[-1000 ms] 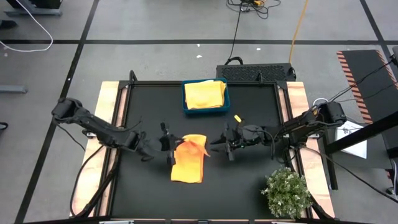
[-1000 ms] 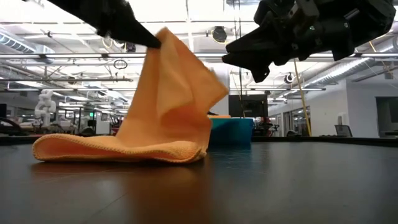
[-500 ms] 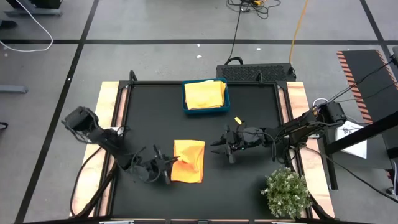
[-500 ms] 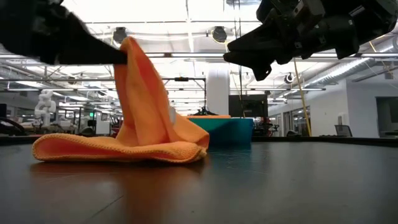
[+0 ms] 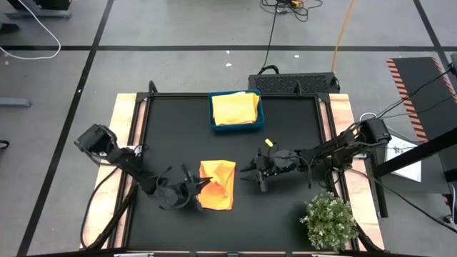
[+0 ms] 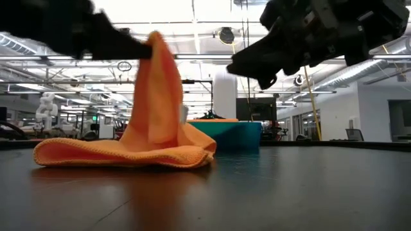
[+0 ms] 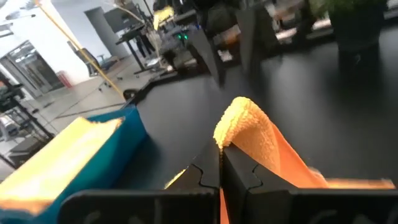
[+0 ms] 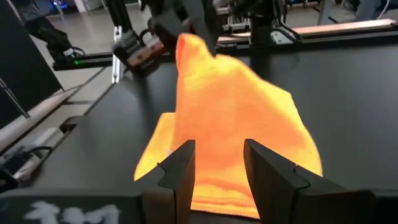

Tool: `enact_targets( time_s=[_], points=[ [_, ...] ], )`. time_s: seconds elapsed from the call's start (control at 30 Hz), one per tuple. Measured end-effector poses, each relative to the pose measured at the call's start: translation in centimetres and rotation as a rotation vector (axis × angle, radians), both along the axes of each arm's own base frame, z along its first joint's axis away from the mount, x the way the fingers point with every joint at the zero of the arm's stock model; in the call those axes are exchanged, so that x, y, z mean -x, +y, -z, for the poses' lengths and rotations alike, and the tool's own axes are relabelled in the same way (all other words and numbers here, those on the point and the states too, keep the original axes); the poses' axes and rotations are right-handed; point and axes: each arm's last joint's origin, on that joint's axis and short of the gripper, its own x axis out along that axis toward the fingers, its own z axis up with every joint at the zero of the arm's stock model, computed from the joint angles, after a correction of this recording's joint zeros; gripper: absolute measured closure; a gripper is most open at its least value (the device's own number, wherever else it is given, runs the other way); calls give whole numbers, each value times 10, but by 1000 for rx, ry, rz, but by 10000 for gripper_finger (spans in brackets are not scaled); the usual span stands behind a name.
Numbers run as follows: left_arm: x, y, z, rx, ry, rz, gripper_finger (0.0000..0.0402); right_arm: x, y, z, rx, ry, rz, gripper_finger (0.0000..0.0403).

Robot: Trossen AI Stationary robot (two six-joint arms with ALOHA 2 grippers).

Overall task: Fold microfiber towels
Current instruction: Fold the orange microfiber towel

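An orange towel (image 5: 218,185) lies folded on the black table, its left part raised in a peak (image 6: 157,83). My left gripper (image 5: 196,187) is at its left edge, shut on that raised part; it also shows in the low view (image 6: 142,51). My right gripper (image 5: 246,171) hovers open and empty just right of the towel, above the table (image 6: 250,64), and its wrist view looks over the towel (image 8: 230,106). A yellow-orange towel (image 5: 235,107) lies in the teal tray (image 5: 212,121) at the far middle. No lime green towel shows. My left gripper pinches a folded-over bit of the towel's raised edge (image 7: 239,121) between its two shut fingers. The fingers come about level from the table's left. The held part stands up as a peak while the towel's lower layers (image 6: 122,154) rest on the table, slack.
A small bushy green plant (image 5: 330,221) stands at the table's near right corner. The teal tray (image 6: 241,136) stands behind the towel in the low view. Bare black table lies left and right of the towel.
My left gripper has carried the towel's raised part toward the table's near edge and left, then back a little to the right. The towel's far part has been drawn over its near part, which stayed on the table. My right gripper has stayed open and shifted slightly left.
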Motion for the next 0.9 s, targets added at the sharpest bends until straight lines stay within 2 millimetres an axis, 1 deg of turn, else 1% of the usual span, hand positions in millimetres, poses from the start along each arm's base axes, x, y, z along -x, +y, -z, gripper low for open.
enact_targets(
  time_s=[0.23,0.4,0.53,0.63,0.8,0.9],
  points=[
    [-22,42,-17,62,-5,32,401,-22,3,7,24,17,-3,271],
    [-31,68,-19,106,11,32,401,-34,5,9,36,27,10,250],
    [-37,86,-18,122,27,33,401,-34,3,8,90,24,84,228],
    [-40,104,-15,140,52,7,401,-32,2,2,137,26,109,220],
    [-42,133,-7,219,120,-10,401,-28,1,-6,162,26,117,227],
    [-43,148,-5,272,134,-19,399,-27,3,-6,164,33,111,233]
  ],
)
